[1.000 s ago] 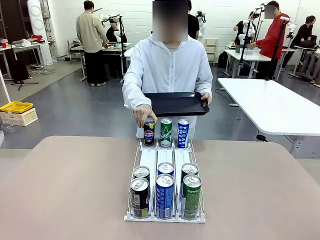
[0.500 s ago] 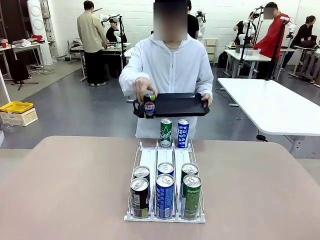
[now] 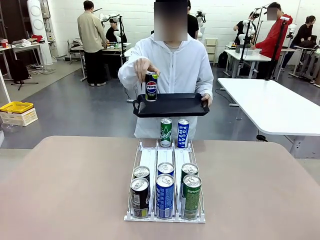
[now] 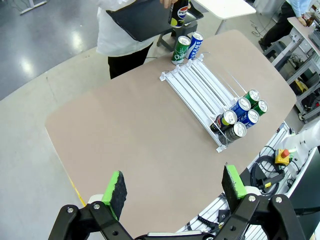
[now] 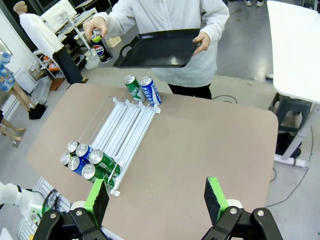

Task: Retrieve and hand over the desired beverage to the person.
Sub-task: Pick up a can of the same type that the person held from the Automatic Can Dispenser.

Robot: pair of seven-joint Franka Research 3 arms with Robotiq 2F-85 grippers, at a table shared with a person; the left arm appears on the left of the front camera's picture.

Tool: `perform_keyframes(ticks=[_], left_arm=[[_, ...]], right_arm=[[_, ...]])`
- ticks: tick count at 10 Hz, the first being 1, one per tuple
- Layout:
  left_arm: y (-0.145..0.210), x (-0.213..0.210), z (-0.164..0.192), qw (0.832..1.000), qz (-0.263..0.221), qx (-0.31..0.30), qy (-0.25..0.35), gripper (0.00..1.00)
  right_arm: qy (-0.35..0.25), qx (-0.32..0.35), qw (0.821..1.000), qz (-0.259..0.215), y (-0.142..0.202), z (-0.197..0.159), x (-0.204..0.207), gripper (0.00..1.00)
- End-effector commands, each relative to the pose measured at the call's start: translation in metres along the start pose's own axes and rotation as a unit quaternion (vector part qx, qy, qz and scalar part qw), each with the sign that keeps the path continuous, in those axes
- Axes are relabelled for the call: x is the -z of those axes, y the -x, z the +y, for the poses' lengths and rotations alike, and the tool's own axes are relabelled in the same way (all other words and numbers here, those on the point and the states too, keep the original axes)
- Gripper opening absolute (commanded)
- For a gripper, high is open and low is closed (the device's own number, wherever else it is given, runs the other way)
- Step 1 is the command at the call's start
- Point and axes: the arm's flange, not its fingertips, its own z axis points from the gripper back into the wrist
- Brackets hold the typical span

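8 cans in rack: 6 stand 2 deep in 3 lanes at the 6 o'clock end of the white wire rack (image 3: 148, 159), against its front stop, probably to be within reach of the arms. The other 2, a green can (image 3: 165, 132) and a blue Pocari Sweat can (image 3: 183, 133), stand side by side at the 12 o'clock end in the middle and right lanes.
Pepsi can (image 3: 151, 86): off the rack, past the 12 o'clock edge of the table (image 3: 70, 185). It is upright and pinched at the top by the person's hand (image 3: 144, 66), just above the 9 o'clock end of the tray. I judge it the wanted beverage, about to be set down.
Black tray (image 3: 172, 106): held level at waist height by the other hand (image 3: 206, 98) on its 3 o'clock handle, level so a can stands on it.
Person (image 3: 170, 65): white jacket, facing the table from 12 o'clock.
Left gripper (image 4: 174, 185): jaws wide apart, nothing between the green pads, high above the table edge.
Right gripper (image 5: 157, 199): jaws likewise spread and empty, high over the table.
Task standing: by my judgement no gripper has fetched a can, and the drink is in the person's own hand.
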Motion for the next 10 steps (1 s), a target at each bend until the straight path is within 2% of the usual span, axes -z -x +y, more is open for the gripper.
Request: perform_keyframes(ticks=[1,10], left_arm=[[-0.0018,-0.0013,-0.0009,1.0,-0.003,-0.005,0.003,1.0],[-0.0018,-0.0013,-0.0009,1.0,-0.003,-0.005,0.003,1.0]], right_arm=[[-0.005,0.0,1.0,0.002,0.0,-0.0001,0.0028,1.0],[-0.005,0.0,1.0,0.002,0.0,-0.0001,0.0028,1.0]])
